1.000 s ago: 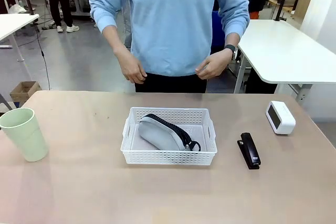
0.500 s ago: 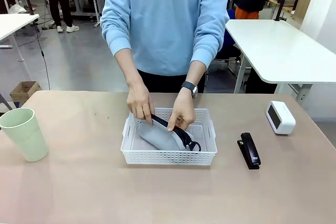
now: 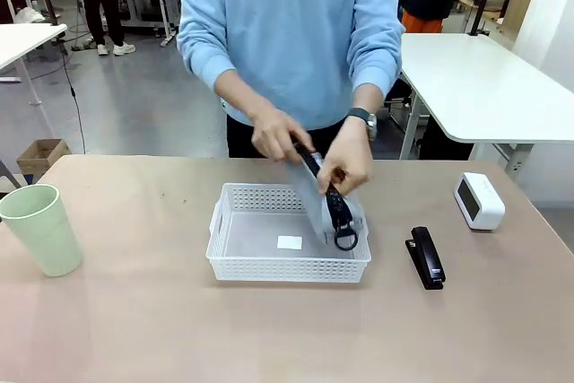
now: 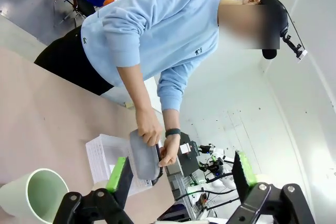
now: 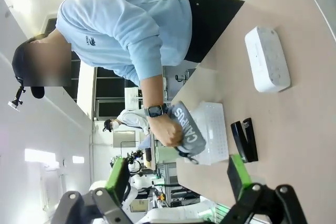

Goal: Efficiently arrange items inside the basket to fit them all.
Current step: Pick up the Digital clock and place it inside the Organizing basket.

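A: Either arm grasping?
B: No: left fingers (image 4: 116,174) and right fingers (image 5: 237,170) spread wide, empty, well short of the basket (image 3: 287,268).
A: The case (image 3: 334,206)?
B: Tilted above the basket's right end, in the person's hands (image 3: 345,163).

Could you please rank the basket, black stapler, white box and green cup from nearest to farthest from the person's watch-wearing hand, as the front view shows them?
From the hand with the watch:
1. basket, directly below it.
2-3. black stapler and white box, both on the robot's right; too close to call.
4. green cup, far off on the robot's left.
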You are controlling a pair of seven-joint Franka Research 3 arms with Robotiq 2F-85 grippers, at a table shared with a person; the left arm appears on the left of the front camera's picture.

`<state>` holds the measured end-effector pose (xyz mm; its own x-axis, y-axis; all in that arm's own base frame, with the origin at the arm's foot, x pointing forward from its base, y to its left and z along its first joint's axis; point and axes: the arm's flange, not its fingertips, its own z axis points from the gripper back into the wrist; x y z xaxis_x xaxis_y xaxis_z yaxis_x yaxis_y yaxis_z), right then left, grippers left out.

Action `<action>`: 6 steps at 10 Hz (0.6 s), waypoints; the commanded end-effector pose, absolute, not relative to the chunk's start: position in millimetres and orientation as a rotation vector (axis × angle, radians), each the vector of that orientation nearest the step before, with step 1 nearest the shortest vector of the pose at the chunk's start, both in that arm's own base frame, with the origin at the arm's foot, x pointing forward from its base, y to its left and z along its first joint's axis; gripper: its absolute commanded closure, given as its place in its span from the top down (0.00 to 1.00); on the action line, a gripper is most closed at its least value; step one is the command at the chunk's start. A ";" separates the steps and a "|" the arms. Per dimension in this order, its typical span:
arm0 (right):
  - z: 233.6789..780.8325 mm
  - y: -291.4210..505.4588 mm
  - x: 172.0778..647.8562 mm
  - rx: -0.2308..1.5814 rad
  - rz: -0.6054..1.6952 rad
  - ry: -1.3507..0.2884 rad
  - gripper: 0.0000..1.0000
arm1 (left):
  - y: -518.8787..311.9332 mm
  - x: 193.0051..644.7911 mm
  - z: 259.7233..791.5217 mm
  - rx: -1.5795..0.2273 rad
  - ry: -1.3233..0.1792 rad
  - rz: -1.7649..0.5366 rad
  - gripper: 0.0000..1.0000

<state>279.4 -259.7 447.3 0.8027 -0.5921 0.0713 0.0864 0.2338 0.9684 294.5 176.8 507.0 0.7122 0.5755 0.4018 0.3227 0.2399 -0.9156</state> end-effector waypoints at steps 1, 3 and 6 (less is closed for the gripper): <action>447.5 -261.9 281.5 1.263 -0.468 -0.504 1.00 | 174.7 299.5 506.4 -1.357 -0.835 0.176 1.00; 453.1 -242.5 292.0 1.181 -0.364 -0.435 1.00 | 174.7 299.5 506.4 -1.357 -0.835 0.176 1.00; 474.9 -180.1 345.3 0.841 -0.277 -0.292 1.00 | 174.7 299.5 506.4 -1.357 -0.835 0.176 1.00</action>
